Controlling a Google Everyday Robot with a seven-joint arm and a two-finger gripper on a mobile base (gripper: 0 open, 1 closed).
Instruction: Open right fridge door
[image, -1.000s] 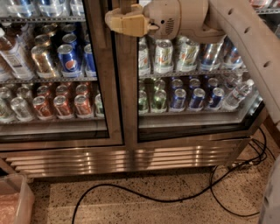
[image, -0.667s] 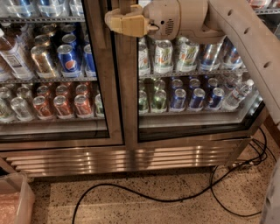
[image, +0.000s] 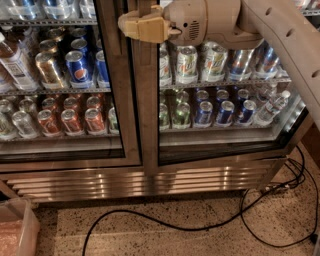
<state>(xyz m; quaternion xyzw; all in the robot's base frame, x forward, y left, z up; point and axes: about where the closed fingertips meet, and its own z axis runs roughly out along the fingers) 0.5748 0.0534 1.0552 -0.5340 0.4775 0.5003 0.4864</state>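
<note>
1. Your target, the right fridge door (image: 149, 130), is a tall clear glass pane in a wide brushed stainless-steel frame with a dark inner gasket. It takes up the right half of the cabinet, and its left stile stands just beside the left glass door (image: 60, 100).
2. Through the pane you see silver-green cans (image: 186, 62) on the upper shelf. On the lower shelf are dark blue cans (image: 204, 112) and a clear plastic bottle (image: 272, 107).
3. The door's bottom rail sits just above the louvred steel grille (image: 150, 185). You can't tell whether the door is cracked open.
4. The tan gripper (image: 135, 25), on its cream arm (image: 280, 35), is up high in front of the door's left stile. It points left towards the other door's stile. It is shut; whether it has hold of anything cannot be told.
5. The left door shows blue Pepsi cans (image: 78, 70) with orange cans (image: 70, 120) below them.
6. A black cable (image: 165, 227) loops over the speckled floor. A pale plastic bin (image: 17, 227) sits at bottom left.
7. Compared with 1.0 s and 0.7 s ago, the gripper is in the same spot and the door is in the same position. Only the arm has shifted slightly to the right.
</note>
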